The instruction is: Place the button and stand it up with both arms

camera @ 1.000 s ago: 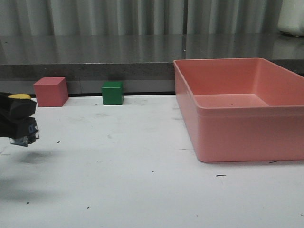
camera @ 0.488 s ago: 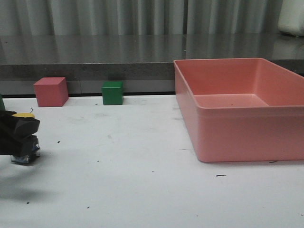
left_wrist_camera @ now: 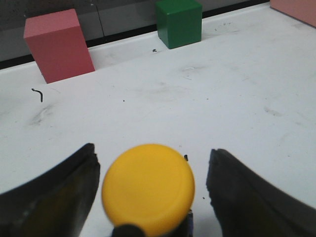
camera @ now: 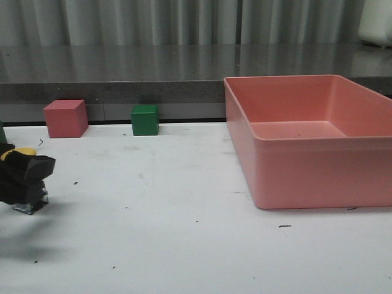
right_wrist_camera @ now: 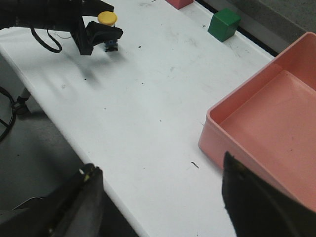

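The button stands upright on the white table at the far left, its yellow cap (left_wrist_camera: 148,187) facing up and its blocky base (camera: 29,205) on the surface. My left gripper (left_wrist_camera: 150,158) is low around it, and its dark fingers (left_wrist_camera: 74,182) stand either side of the cap with a small gap on each side, so it is open. In the front view the left gripper (camera: 27,177) hides most of the button. The right wrist view shows the button (right_wrist_camera: 108,19) and the left gripper (right_wrist_camera: 98,39) far off. My right gripper (right_wrist_camera: 160,168) is open and empty, high above the table's near edge.
A large pink bin (camera: 306,174) stands on the right half of the table. A red cube (camera: 65,118) and a green cube (camera: 145,120) sit at the back edge, against a grey ledge. The table's near edge (right_wrist_camera: 123,163) drops off under my right gripper.
The left gripper has come down with the button from above the table until its base rests on the surface. The fingers now stand apart from the cap.
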{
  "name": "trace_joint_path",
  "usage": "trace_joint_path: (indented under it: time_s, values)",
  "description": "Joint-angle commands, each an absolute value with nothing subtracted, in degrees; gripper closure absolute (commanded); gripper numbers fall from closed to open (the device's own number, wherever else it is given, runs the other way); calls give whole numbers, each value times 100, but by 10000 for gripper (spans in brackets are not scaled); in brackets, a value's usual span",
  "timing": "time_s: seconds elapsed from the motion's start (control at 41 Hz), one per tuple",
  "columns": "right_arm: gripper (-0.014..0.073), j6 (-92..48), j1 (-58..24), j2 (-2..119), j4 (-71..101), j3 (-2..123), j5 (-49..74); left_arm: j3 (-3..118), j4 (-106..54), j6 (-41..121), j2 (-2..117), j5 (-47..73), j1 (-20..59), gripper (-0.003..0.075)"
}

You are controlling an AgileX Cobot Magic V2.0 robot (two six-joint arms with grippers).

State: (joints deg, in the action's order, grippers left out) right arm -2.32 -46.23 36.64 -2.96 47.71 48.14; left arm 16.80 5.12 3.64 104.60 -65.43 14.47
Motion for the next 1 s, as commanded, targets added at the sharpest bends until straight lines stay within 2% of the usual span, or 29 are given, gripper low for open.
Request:
trace_joint_path:
  time_s: [0.0,0.122,0.317,0.39,0.561,0.683,0.805,0.976]
  values:
    - [71,-281,-4646,3664,-379,4924,4416,1671,407,305,10016,-7800,1556,216]
    - [71,-281,-4646,3664,-379,4924,4416,1627,138,305,9486,-7260,1664,217]
    - [71,-281,-4646,3664,-379,4924,4416,1690,64,305,8096,-5422,1678,230]
    - [71,-281,-4646,3664,-379,4924,4416,1880,64,305,7484,-4287,1678,230]
    - [71,-281,-4646,3664,-379,4924,4416,2843,64,305,6210,-703,1678,230]
    - [71,-281,-4646,3664,-379,4924,4416,3617,64,305,5592,1131,1678,230]
    - [71,-281,-4646,3664,-379,4924,4416,4197,64,305,5074,2320,1678,230]
    - [71,-281,-4646,3664,-379,4924,4416,4745,0,305,4472,3401,1678,230]
